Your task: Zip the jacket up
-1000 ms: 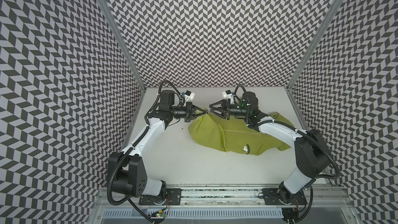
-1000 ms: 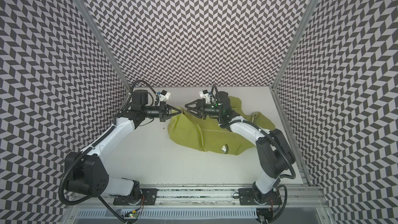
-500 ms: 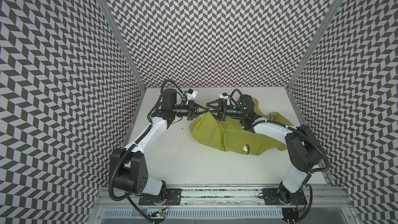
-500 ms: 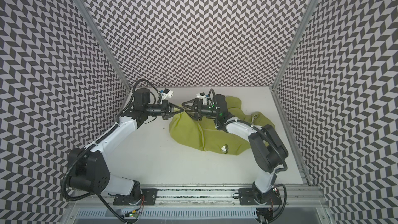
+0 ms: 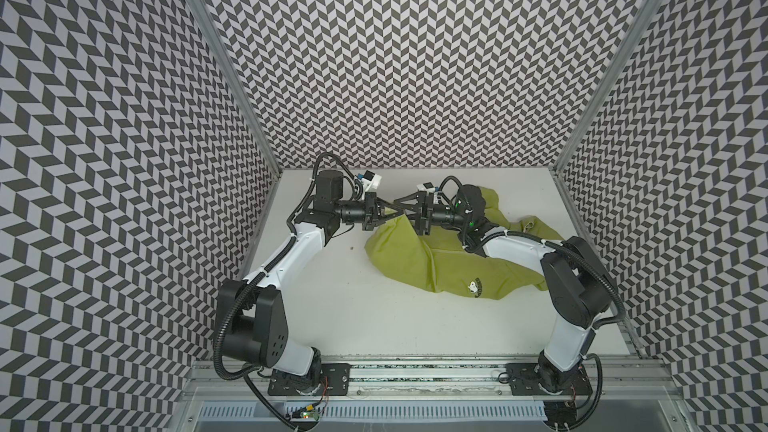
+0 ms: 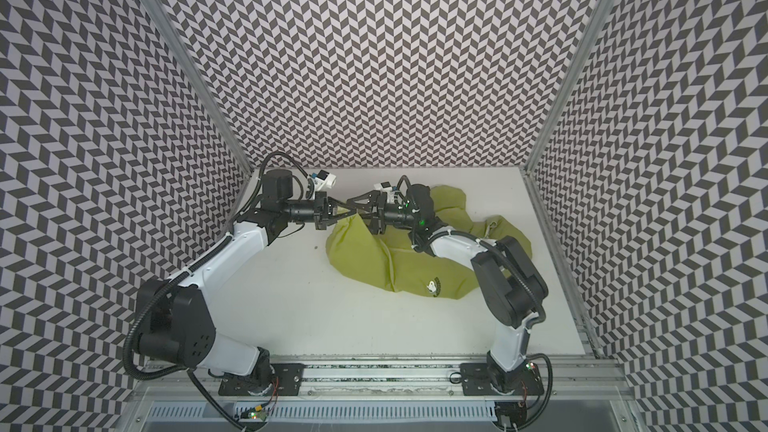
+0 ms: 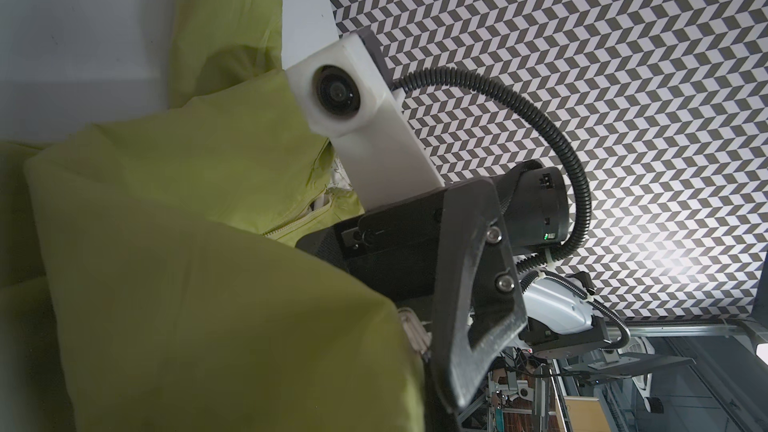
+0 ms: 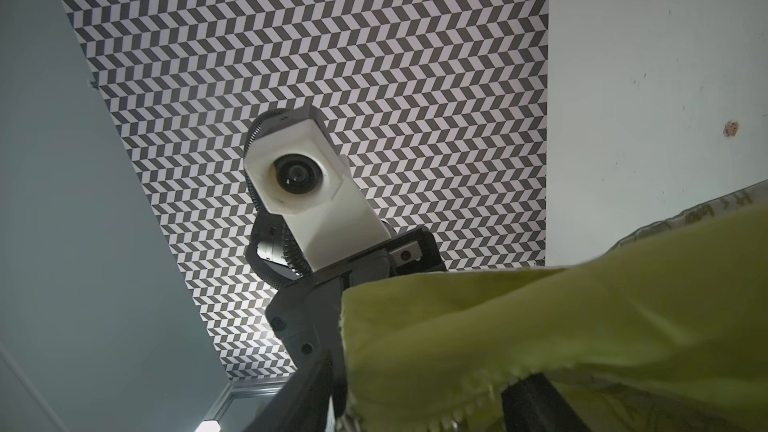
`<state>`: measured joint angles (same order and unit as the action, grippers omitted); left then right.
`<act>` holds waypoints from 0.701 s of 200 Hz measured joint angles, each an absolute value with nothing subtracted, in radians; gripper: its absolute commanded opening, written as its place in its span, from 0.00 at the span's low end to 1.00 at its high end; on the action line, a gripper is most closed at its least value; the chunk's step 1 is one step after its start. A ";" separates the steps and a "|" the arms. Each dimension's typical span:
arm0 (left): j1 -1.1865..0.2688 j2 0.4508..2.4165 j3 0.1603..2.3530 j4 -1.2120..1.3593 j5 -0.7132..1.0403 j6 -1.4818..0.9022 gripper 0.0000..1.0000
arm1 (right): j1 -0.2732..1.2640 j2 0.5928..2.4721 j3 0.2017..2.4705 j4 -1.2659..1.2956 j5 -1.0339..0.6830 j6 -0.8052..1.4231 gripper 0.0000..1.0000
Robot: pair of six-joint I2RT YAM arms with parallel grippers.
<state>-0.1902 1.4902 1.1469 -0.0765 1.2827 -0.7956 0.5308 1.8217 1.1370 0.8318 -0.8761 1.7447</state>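
I have the left pincer [image 5: 385, 212] clenched on a lifted corner of the jacket [image 5: 415, 259] near the worktop's [image 5: 332, 305] far edge; the right pincer [image 5: 400, 213], spread, faces it tip-to-tip astride the zipper edge [image 8: 419, 403].

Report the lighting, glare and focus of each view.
In both top views, the light is even and everything is sharp. In the left wrist view, the jacket lies dim up close, with a glare patch on the patterned wall. In the right wrist view, the jacket's near edge is soft and partly shaded.
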 measured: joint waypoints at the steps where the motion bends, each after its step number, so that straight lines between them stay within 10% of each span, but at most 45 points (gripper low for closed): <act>1: -0.190 1.490 1.147 -0.077 1.283 -0.795 0.00 | 0.531 1.822 1.137 0.831 -0.877 1.745 0.66; 140: -0.189 1.495 1.173 -0.147 1.274 -0.741 0.00 | 0.478 1.842 1.121 1.016 -0.867 1.887 0.51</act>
